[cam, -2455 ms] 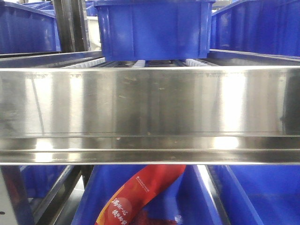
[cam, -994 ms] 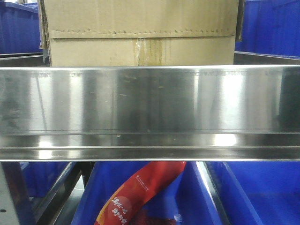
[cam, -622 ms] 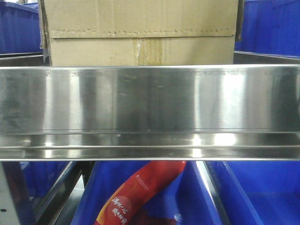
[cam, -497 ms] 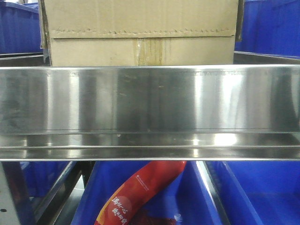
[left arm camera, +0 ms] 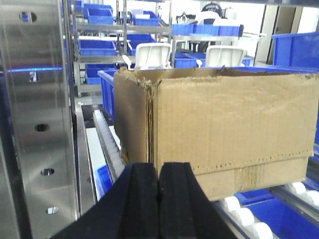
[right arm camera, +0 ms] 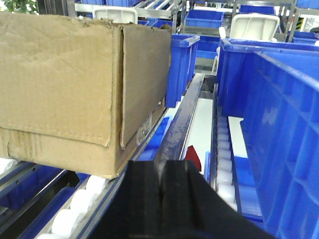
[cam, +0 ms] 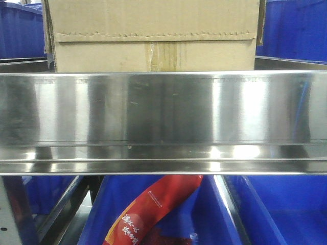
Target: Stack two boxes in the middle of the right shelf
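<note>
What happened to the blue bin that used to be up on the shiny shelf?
The blue bin is gone from view on that level; a plain cardboard box now sits behind the shelf rail. Over the last second the box has not moved. The red packet in the bin below stayed put. Both tools are shut and empty.

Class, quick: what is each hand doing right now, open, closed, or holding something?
Left hand: closed, empty, just short of the cardboard box.
Right hand: closed, empty, beside the box's corner.
</note>
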You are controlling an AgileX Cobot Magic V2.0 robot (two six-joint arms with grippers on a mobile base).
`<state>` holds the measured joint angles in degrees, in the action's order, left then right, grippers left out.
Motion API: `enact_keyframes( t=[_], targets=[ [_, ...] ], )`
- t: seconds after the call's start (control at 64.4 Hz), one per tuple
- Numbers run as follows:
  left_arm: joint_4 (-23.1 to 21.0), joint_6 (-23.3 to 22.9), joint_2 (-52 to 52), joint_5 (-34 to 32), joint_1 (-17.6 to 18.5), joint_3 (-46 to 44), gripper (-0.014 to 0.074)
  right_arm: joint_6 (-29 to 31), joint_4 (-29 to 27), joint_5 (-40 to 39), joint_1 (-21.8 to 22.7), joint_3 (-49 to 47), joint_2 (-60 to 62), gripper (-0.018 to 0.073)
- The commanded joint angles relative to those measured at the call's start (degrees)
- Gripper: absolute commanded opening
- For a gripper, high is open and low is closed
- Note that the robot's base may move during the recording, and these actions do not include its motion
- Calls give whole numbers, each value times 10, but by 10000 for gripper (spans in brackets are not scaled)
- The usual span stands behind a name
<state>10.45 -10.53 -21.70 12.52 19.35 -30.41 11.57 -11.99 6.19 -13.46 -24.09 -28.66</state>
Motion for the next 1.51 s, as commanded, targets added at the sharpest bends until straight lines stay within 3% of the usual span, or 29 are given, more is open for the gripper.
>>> enact_keyframes(
  t=[0.0,0.606,0.653,0.777,1.057,1.274,1.352,1.492],
  targets=[
    [-2,-1,4,-16,-2,1,-111,5,3,-21,1,1,3,-155],
    [12,0,7,-7,-4,9,-111,5,3,-20,1,1,3,-155],
    [-8,15,15,-4,-14,15,-111,5,3,-20,1,1,3,-155],
    [-69,105,47,-4,-64,45,-111,5,3,-20,1,1,3,-155],
    [-105,110,164,-50,-175,183,-111,5,3,-20,1,1,3,-155],
    [-105,110,217,-161,-194,304,-111,5,3,-20,1,1,3,-155],
    [-105,110,217,-102,-194,304,-111,5,3,-20,1,1,3,-155],
    [-105,110,217,-106,-194,304,-111,5,3,-20,1,1,3,-155]
  ],
)
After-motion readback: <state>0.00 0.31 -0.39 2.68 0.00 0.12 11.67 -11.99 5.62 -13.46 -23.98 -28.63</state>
